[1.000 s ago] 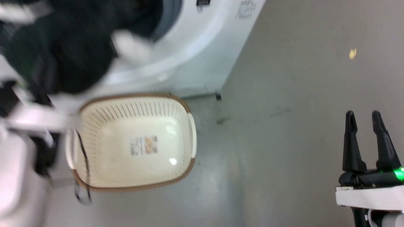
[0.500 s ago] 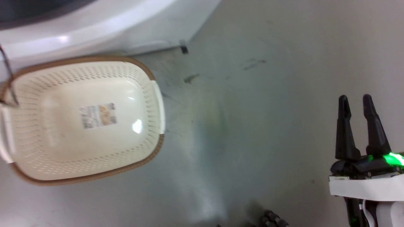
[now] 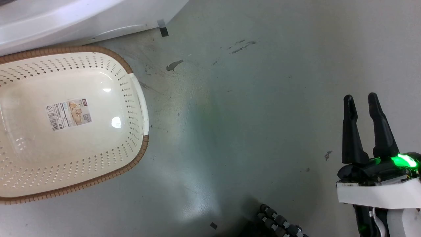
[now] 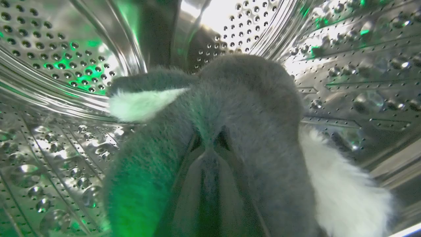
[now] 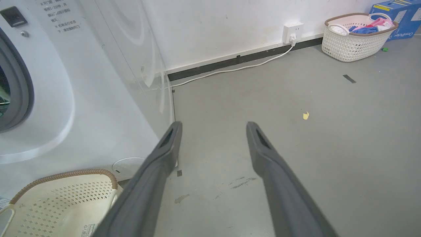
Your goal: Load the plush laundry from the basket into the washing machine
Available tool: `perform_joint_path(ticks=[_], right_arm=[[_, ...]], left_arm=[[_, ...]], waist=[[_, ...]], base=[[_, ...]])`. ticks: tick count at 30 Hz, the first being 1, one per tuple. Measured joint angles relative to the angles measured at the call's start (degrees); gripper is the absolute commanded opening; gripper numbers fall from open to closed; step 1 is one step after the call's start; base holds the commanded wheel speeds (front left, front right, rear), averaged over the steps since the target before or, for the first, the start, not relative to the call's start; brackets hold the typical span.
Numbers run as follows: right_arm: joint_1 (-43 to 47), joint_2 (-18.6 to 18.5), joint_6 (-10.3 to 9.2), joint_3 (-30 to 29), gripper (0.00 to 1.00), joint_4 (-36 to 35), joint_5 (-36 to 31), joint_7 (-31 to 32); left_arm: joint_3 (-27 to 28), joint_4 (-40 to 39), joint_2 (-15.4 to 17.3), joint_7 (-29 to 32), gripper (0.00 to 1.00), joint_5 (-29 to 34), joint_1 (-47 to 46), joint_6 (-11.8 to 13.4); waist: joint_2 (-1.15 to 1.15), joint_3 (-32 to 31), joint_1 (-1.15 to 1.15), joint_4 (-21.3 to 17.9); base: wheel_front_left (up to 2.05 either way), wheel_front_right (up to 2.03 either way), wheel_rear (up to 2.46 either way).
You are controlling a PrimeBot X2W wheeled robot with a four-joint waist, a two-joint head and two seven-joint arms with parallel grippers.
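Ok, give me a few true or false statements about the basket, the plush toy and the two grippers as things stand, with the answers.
1. The basket beside the washing machine has nothing in it but a label. True.
2. The plush toy lies on the floor. False: it is inside the steel drum, pinched between the fingers of the left gripper.
3. The right gripper is open and holds nothing. True.
4. The second basket by the wall is empty. False: coloured clothes lie in it.
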Motion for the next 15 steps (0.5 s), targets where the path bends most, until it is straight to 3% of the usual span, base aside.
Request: perform_joint_path(ticks=[4, 5, 6, 15], right_arm=[[-0.05, 0.0, 0.0, -0.2, 1.0, 0.02, -0.07, 0.0], [-0.13, 0.0, 0.0, -0.37, 1.0, 0.02, -0.15, 0.0], [-0.24, 0.0, 0.0, -0.55, 1.0, 0.02, -0.29, 0.0], [-0.79, 0.0, 0.0, -3.21, 1.0, 0.43, -3.48, 0.0]], left_arm=[[-2.55, 3.21, -0.13, -1.29, 0.0, -0.91, -1.38, 0.0], [-3.15, 3.98, -0.29, -1.47, 0.29, -1.31, -1.46, 0.0], [-3.68, 4.67, -0.51, -1.8, 1.0, -1.62, -1.5, 0.0], [-8.35, 9.36, -3.28, -10.35, 1.0, -5.6, 2.85, -0.01]], waist=[[0.0, -0.17, 0.0, 0.45], [0.0, -0.34, 0.0, 0.64], [0.0, -0.55, 0.0, 0.86], [0.0, -5.37, 0.0, 3.41]], base=[[0.0, 0.0, 0.0], [0.0, 0.0, 0.0], [0.0, 0.0, 0.0], [0.0, 0.0, 0.0]])
